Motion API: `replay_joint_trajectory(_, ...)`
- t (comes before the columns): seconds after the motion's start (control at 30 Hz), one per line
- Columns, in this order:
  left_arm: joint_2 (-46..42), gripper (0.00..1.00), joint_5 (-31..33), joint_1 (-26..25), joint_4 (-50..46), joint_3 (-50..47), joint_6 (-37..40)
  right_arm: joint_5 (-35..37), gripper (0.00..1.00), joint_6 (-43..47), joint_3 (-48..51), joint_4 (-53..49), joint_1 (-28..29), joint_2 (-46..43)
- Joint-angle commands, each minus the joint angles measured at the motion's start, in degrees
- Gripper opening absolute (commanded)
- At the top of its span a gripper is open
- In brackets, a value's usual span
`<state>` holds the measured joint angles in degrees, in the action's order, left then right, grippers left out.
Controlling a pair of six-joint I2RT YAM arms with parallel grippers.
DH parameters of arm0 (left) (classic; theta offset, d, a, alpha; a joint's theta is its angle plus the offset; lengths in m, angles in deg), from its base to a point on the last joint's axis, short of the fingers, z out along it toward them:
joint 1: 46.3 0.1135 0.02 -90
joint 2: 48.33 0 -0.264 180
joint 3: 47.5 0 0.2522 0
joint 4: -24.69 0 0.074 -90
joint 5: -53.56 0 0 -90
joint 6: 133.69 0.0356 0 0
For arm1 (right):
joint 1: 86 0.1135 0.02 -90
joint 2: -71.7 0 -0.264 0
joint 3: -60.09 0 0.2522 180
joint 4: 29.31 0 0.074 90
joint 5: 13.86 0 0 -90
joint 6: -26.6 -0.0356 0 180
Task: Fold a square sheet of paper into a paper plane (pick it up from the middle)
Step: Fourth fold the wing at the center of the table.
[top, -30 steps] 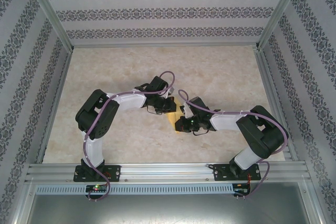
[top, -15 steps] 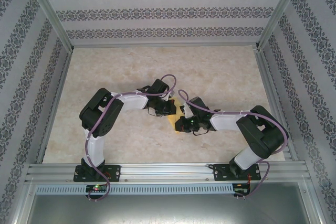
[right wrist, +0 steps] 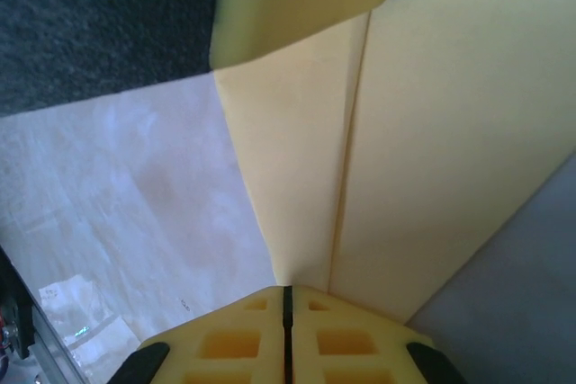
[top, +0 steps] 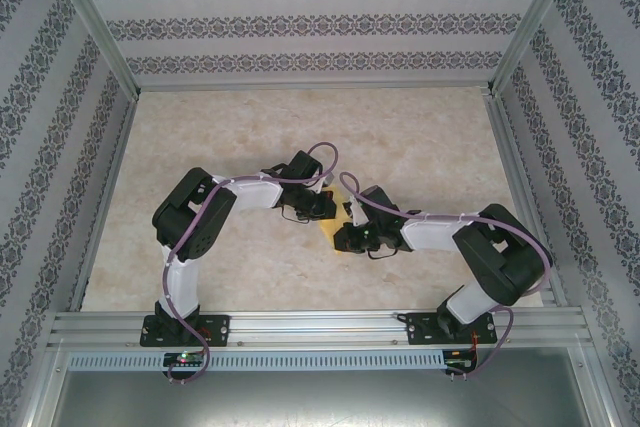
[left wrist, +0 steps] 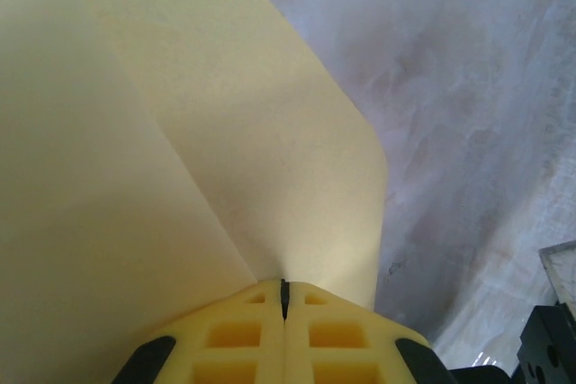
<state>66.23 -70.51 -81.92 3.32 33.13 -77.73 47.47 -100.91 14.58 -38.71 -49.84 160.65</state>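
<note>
The mustard-yellow square sheet of paper hangs creased between my two grippers at the middle of the table. The arms hide most of it, so I cannot tell whether it has a paper plane's pointed shape. My left gripper is shut on it. In the left wrist view the paper fans out from the closed left gripper with one long crease. My right gripper is shut on it too. In the right wrist view the paper rises from the closed right gripper, folded along a straight crease.
The marble-patterned table is ringed by aluminium rails and patterned walls. Both arms bend inward and their wrists nearly touch at the centre. A black part of the other arm sits close by in the left wrist view.
The left arm's elbow has shifted slightly right and the left gripper has come down a little. Both grippers stay shut on the paper.
</note>
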Motion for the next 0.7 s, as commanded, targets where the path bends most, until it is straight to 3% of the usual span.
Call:
replay_joint_trajectory(0.0, 3.6, 0.03, 6.6, 0.2, -2.1, -3.0, 3.5, 1.8, 0.12, -1.6, 2.8, -7.8, 0.6, -1.5)
replay_joint_trajectory(0.33, 4.3, 0.02, 5.4, 0.2, 0.5, -4.8, 4.0, -0.4, 0.14, -9.0, 3.5, -0.4, -1.3, -8.8)
replay_joint_trajectory(0.67, 4.2, 0.02, 5.0, 0.5, 0.6, -4.9, 4.9, -2.1, 0.12, -10.5, -0.5, 4.9, -1.4, -1.9)
